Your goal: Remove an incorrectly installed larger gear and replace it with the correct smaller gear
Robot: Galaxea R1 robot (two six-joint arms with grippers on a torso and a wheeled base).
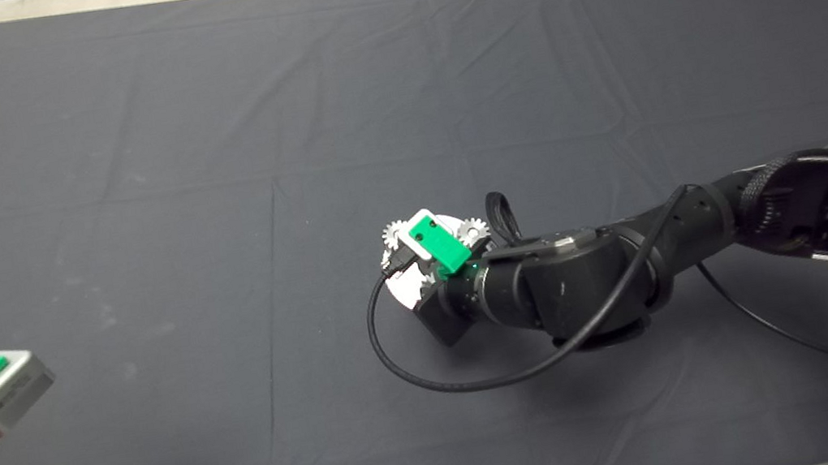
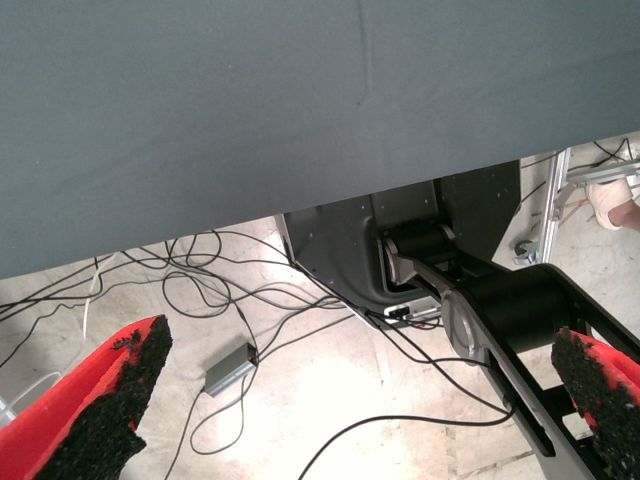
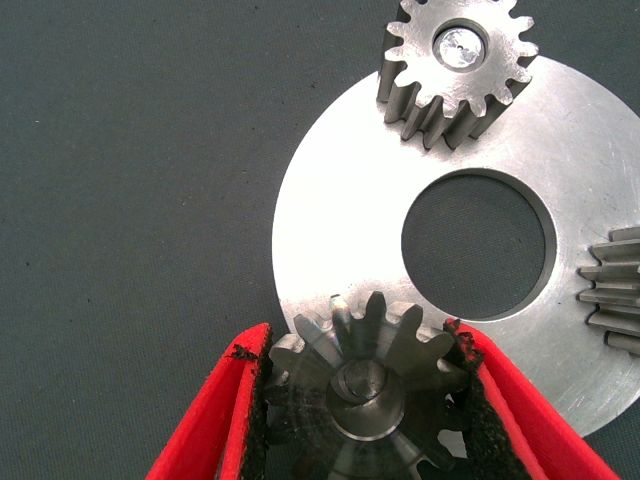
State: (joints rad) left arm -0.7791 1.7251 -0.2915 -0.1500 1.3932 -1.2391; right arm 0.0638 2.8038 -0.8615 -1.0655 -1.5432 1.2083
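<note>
overhead view, two wrist close-ups

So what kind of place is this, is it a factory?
More likely a robot test lab than a factory. A dark mat covers the table, loose cables trail over a bare concrete floor, and the right gripper clamps a small gear over a metal plate.

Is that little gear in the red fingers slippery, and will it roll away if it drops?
The smaller gear looks like smooth steel, so probably a bit slippery; the right gripper pinches it with rough black pads. It looks solid, likely heavy for its size. Dropped flat, it probably would not roll.
</note>
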